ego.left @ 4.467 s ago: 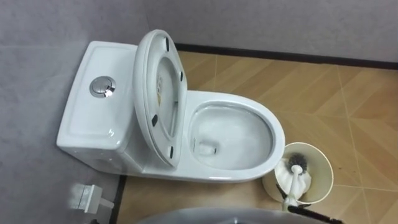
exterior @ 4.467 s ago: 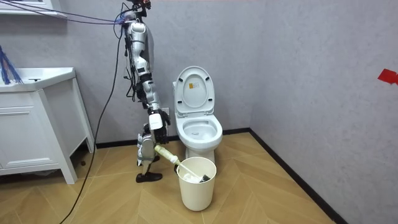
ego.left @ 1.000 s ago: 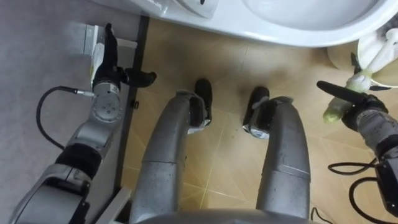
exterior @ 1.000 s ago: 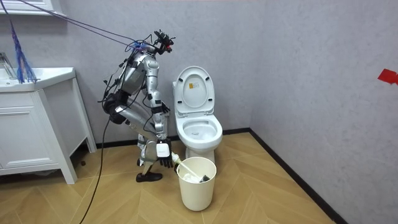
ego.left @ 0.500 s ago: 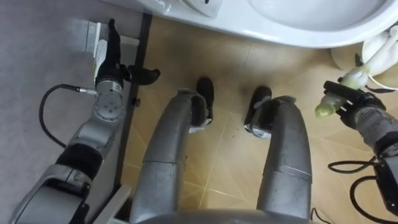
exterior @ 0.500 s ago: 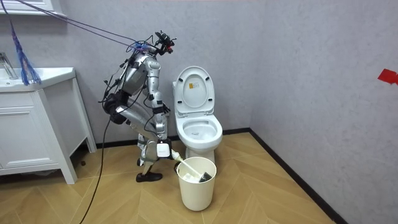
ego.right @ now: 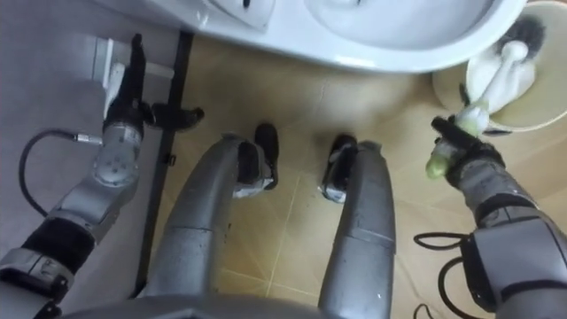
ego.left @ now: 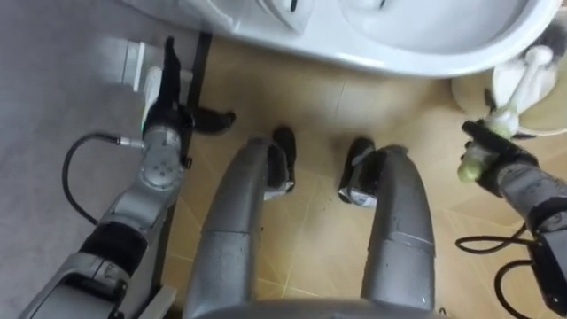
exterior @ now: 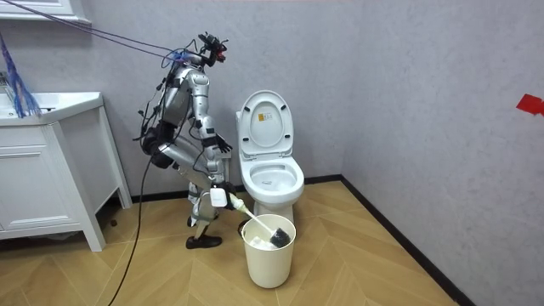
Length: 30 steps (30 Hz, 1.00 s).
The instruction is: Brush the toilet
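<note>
The brush (ego.left: 521, 81) has a long pale shaft that widens to white toward its head, a yellow-green grip end and dark bristles. It slants from beside the toilet (ego.left: 407, 44), on the robot's right, down into a round cream bin (exterior: 269, 259) that stands on the wooden floor just in front of the toilet bowl. The bristle head sits inside the bin, near its rim on the side away from the robot. Something white also lies in the bin. The toilet's seat and lid are raised against the tank and its bowl is open.

The right hand (ego.left: 498, 158) hangs low beside the toilet's front. Its dark fingers are curled tight round the grip, and the yellow-green tip pokes out below the fist. The forearm reaches down and forward from the bent body. The left hand (ego.left: 168, 106) is stretched toward the wall by the toilet's tank. Its fingers are straight, its thumb is spread out sideways, and it holds nothing. In the room view the robot stands at the toilet's side, stooped forward with knees bent.
</note>
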{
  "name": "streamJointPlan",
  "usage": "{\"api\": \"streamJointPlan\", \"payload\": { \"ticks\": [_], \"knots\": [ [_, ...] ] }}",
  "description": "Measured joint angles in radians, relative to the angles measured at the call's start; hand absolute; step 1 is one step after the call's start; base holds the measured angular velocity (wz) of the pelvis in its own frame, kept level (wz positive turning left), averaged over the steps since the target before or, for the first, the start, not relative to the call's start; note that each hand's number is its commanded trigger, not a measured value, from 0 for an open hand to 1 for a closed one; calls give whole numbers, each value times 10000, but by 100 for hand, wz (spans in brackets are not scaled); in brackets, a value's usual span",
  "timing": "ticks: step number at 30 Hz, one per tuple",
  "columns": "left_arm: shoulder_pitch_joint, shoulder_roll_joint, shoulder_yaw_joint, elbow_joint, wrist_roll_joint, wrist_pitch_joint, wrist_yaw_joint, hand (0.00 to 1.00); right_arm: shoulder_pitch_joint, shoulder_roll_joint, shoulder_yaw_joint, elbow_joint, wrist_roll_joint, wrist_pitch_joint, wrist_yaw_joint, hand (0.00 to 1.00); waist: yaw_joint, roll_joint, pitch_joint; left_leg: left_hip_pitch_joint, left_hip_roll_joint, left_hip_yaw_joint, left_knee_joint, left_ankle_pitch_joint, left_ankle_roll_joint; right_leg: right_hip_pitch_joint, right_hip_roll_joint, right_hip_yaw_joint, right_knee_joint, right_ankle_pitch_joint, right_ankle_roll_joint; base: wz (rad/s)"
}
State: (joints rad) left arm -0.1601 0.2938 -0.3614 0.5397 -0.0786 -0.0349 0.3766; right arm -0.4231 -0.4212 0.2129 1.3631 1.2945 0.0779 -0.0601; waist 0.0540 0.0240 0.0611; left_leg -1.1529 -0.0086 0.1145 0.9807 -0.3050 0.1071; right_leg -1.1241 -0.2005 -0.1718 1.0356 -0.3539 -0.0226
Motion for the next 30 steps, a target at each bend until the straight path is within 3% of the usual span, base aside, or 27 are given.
{"api": "streamJointPlan", "payload": {
  "ticks": [6,11,13,15,20,25,30],
  "knots": [
    [582,-212,37,214,35,-9,-32,0,904,651,-581,159,985,-33,103,100,-13,-92,-18,1666,-42,-63,-1137,186,24,1766,125,-181,-1280,267,178,-2],
    [907,-255,91,355,49,-20,-186,0,1518,774,-1000,213,1205,-115,111,100,-17,-186,-58,3044,-47,-113,-1954,219,26,3227,296,-251,-2277,429,326,0],
    [1119,-279,151,447,63,-66,-244,0,1739,847,-1307,246,1269,-157,164,100,-50,-265,-96,3695,-63,-110,-2336,221,22,3877,358,-230,-2675,484,392,0],
    [1461,-293,519,676,61,-160,-364,0,1857,1022,-1753,372,1329,-163,197,100,-267,-413,-228,4524,-51,-124,-2903,260,-36,4732,480,-269,-3345,586,440,-4],
    [2292,-441,981,631,614,-135,-518,0,2765,1316,-2484,346,1581,-339,411,100,-512,-598,-413,6361,-98,-369,-4422,535,-157,6789,731,-594,-5192,996,512,8],
    [3076,-638,1739,502,1647,-109,-1014,0,3751,1713,-3081,307,1444,-355,600,100,-617,-627,-515,7929,-164,-680,-5550,661,-284,8637,895,-1057,-6579,1227,544,16],
    [4042,-806,2464,-481,2483,-84,-1100,0,4335,1841,-3392,303,1308,-378,625,100,-666,-647,-533,9134,-209,-857,-6298,730,-400,9943,1062,-1242,-7586,1406,577,10]
  ]
}}
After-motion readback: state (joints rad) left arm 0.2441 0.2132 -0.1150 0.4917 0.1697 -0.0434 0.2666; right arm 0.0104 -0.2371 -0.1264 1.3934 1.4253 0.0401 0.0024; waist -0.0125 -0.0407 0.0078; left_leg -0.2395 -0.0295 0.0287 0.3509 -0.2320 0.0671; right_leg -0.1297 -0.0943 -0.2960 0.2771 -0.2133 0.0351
